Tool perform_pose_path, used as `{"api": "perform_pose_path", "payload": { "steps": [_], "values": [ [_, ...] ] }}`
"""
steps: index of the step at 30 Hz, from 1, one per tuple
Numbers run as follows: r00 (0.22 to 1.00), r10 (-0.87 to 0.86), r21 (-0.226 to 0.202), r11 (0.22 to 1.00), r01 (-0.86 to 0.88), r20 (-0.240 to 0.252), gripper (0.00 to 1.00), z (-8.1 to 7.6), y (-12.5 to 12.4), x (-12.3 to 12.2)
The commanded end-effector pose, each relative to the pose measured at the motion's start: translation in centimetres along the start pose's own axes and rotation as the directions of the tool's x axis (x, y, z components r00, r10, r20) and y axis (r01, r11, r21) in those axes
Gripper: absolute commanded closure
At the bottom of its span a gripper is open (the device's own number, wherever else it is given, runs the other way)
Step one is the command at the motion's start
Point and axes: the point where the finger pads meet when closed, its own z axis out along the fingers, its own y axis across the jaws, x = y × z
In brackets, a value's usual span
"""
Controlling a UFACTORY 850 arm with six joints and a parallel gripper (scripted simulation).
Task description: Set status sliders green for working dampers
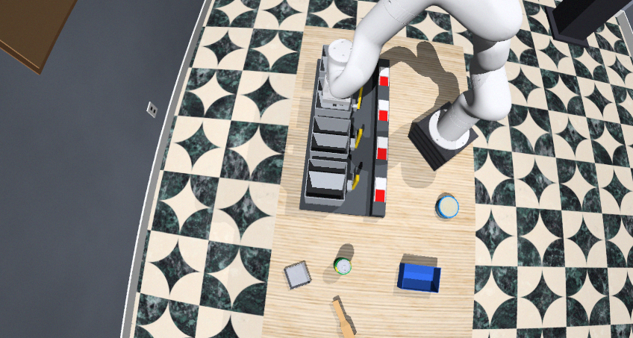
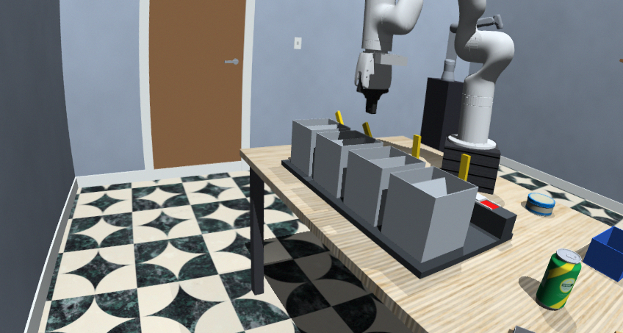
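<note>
Four grey open-topped dampers stand in a row on a dark base (image 1: 337, 144). In the side view they run from the nearest damper (image 2: 428, 212) to the farthest damper (image 2: 312, 142). Each has a yellow lever beside it, such as the nearest lever (image 2: 464, 165) and the farthest lever (image 2: 339, 117). Four status sliders (image 1: 381, 133) lie in a strip beside the base, and each shows red next to a white cover. My gripper (image 2: 371, 106) is shut and empty. It hangs well above the two far dampers, pointing down. In the top view my arm hides the fingers and much of the two far dampers.
My arm's base (image 1: 444, 135) stands on the table beside the slider strip. A round blue tin (image 1: 446, 206), a green can (image 1: 342, 265), a blue bin (image 1: 419, 277), a small grey square box (image 1: 296, 274) and a wooden piece (image 1: 344, 319) lie on the near half of the table.
</note>
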Motion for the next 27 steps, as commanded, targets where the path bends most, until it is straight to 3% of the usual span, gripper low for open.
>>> {"api": "perform_pose_path", "payload": {
  "steps": [1, 24, 27],
  "values": [
    [1.0, 0.0, -0.002, 1.0, 0.0, 0.0, 1.0, 0.0, 0.1, 0.0],
    [1.0, 0.0, -0.002, 1.0, 0.0, 0.0, 1.0, 0.8, 0.1, 0.0],
    [1.0, 0.0, -0.001, 1.0, 0.0, -0.001, 1.0, 0.9, -1.4, 0.0]
  ]
}}
